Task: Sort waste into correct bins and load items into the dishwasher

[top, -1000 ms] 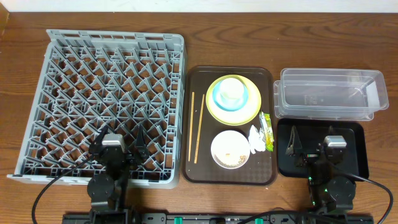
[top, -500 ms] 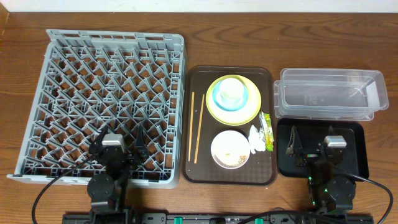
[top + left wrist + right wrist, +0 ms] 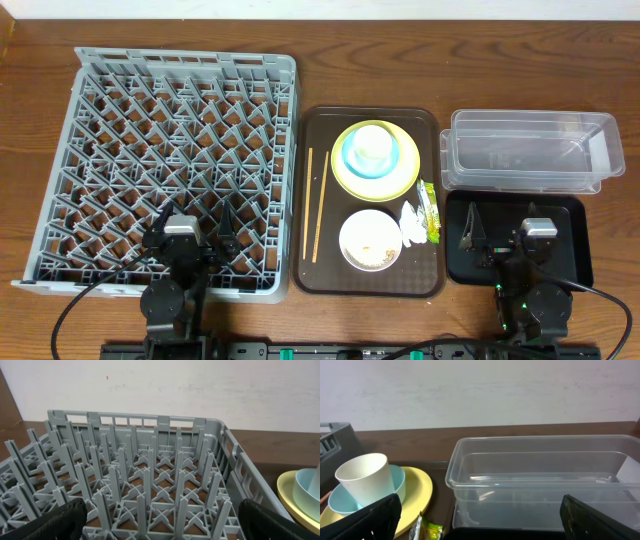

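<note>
The grey dishwasher rack (image 3: 185,57) fills the left of the table. My left gripper (image 3: 190,234) hovers open over its near edge, nothing between the fingers (image 3: 50,520). On the brown tray (image 3: 330,272) lie the chopsticks (image 3: 317,205), the yellow plate (image 3: 402,182) carrying the light blue bowl (image 3: 352,160) with the white cup (image 3: 373,143) inside, and the white bowl (image 3: 370,235) with food scraps (image 3: 376,258). The napkin (image 3: 413,225) and green sachet (image 3: 429,205) sit beside it. My right gripper (image 3: 508,238) stands open over the black tray bin (image 3: 575,265), facing the clear tub (image 3: 545,475).
The rack's upright pegs (image 3: 142,485) rise just ahead of my left fingers. The clear tub (image 3: 530,150) sits directly behind the black tray, touching it. A pale wall runs behind the table. Cables trail from both arm bases at the near edge.
</note>
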`<state>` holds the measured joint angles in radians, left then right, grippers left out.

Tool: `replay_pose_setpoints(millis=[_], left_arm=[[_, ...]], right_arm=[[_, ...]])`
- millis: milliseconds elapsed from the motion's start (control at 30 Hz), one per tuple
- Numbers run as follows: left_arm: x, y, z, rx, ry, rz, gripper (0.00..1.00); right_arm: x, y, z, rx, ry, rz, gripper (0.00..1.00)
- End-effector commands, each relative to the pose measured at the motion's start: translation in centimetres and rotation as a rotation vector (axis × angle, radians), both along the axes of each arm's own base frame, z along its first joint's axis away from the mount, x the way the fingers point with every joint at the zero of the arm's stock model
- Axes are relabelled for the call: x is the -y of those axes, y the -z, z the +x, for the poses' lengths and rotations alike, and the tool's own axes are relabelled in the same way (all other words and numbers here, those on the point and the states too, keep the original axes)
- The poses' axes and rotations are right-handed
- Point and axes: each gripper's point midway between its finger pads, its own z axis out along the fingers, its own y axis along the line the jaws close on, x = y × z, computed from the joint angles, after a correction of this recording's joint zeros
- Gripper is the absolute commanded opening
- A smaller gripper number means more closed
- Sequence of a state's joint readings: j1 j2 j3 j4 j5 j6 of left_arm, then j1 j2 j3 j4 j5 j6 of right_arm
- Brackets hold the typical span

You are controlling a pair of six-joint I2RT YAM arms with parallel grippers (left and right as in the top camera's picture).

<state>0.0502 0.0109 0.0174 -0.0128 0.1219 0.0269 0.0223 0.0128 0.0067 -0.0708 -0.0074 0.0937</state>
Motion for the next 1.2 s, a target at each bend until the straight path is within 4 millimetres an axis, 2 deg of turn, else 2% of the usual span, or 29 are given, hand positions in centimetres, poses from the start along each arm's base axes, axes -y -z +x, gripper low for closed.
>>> replay_pose_setpoints(millis=[0, 233, 567, 633, 767, 933, 1000, 1033, 1167], left_arm=[[0.4, 0.5, 0.0, -0.007, 0.020, 0.005, 0.98], [0.6, -0.2, -0.1, 0.007, 0.032, -0.001, 0.98], [2.3, -3.9, -0.7, 0.082, 0.134, -0.001, 0.98], [2.4, -5.2, -1.0, 0.103, 0.136, -0.006, 0.98], [2.4, -6.4, -1.5, 0.096, 0.136, -0.009, 0.98], [2.7, -9.0, -2.4, 0.078, 0.144, -0.106, 0.98], [3.4, -10.3, -2.7, 0.055, 0.186, -0.127, 0.98], [4.1, -11.3, -2.8, -0.001, 0.218, -0.176, 0.98], [5.4, -12.5, -2.4, -0.254, 0.270, -0.269, 0.98]], right_arm=[[-0.1, 0.1, 0.0, -0.004, -0.006, -0.013, 0.99], [-0.1, 0.1, 0.0, -0.004, -0.005, -0.013, 0.99], [-0.1, 0.1, 0.0, -0.004, -0.005, -0.013, 0.99], [-0.1, 0.1, 0.0, -0.004, -0.006, -0.013, 0.99], [-0.1, 0.1, 0.0, -0.004, -0.005, -0.013, 0.99], [-0.1, 0.1, 0.0, -0.004, -0.005, -0.013, 0.99], [-0.1, 0.1, 0.0, -0.004, -0.005, -0.013, 0.99], [-0.1, 0.1, 0.0, -0.004, -0.005, -0.013, 0.99], [-0.1, 0.1, 0.0, -0.004, -0.006, -0.013, 0.99]])
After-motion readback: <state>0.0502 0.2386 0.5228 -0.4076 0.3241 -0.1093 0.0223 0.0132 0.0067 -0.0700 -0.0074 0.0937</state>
